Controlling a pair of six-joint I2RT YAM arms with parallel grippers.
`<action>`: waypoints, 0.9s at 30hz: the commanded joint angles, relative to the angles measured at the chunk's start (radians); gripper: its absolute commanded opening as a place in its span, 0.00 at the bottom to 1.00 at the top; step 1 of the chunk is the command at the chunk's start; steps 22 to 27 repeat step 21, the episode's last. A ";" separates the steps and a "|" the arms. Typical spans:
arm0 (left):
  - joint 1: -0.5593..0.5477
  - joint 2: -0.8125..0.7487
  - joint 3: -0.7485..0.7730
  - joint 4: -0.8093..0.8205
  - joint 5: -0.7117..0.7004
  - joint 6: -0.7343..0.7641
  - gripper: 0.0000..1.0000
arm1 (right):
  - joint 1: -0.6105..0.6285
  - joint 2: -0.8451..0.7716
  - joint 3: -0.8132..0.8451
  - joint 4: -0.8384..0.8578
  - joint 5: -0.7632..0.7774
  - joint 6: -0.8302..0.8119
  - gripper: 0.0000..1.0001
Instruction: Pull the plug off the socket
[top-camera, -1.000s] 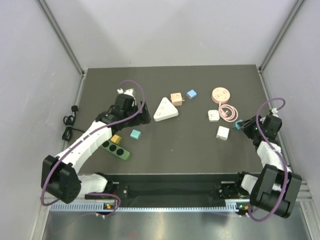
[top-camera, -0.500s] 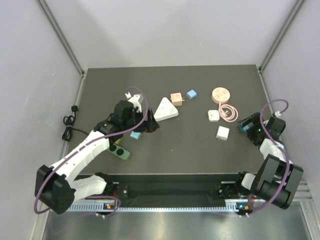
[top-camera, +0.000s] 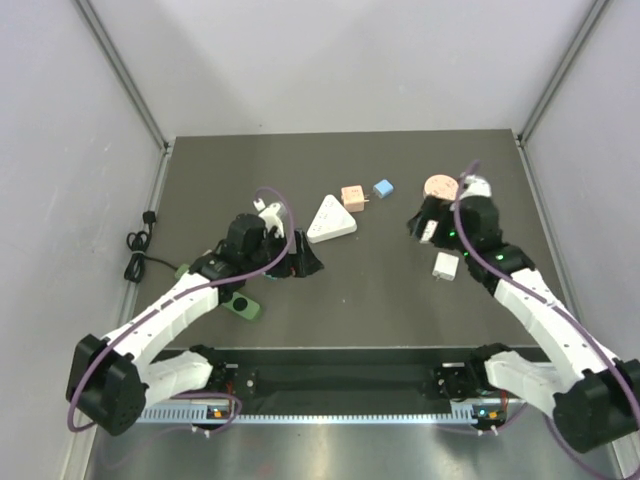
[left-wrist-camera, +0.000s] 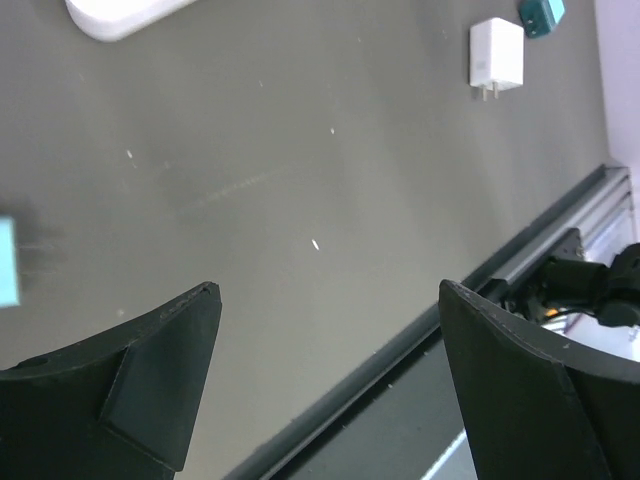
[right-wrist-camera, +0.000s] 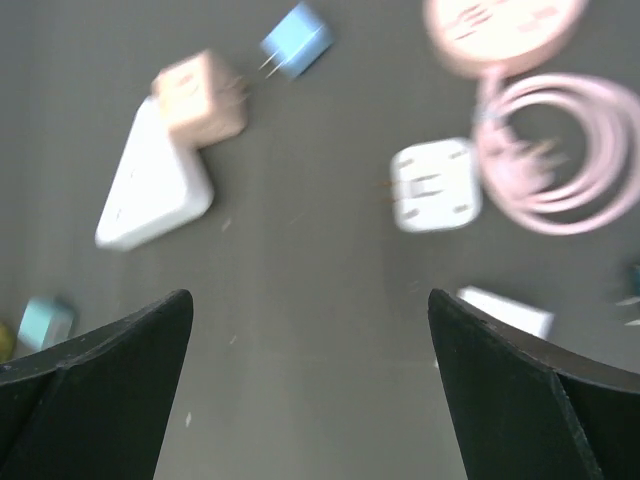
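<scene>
Matte dark-grey table (top-camera: 380, 300), enclosed by pale walls. The green socket strip (top-camera: 243, 306), smooth plastic with a rounded end, lies at the left, largely hidden under the left arm. Left gripper (left-wrist-camera: 328, 292) and right gripper (right-wrist-camera: 308, 297): black jaws apart, holding nothing.

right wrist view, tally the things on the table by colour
white: 3 (triangular power strip, square plug, flat adapter)
pink: 2 (cube adapter, round socket with its coiled cable)
blue: 1 (small adapter)
teal: 1 (small cube)
total: 7, not counting slivers at the picture's edges
</scene>
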 joint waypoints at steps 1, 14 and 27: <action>-0.004 -0.071 -0.054 0.091 0.051 -0.062 0.94 | 0.226 0.018 0.037 -0.080 0.153 0.040 1.00; -0.003 -0.376 -0.289 0.080 0.061 -0.186 0.95 | 0.711 0.160 -0.013 -0.006 0.276 0.197 1.00; -0.004 -0.528 -0.469 0.247 0.265 -0.259 0.99 | 0.728 -0.051 -0.257 0.243 0.218 0.269 1.00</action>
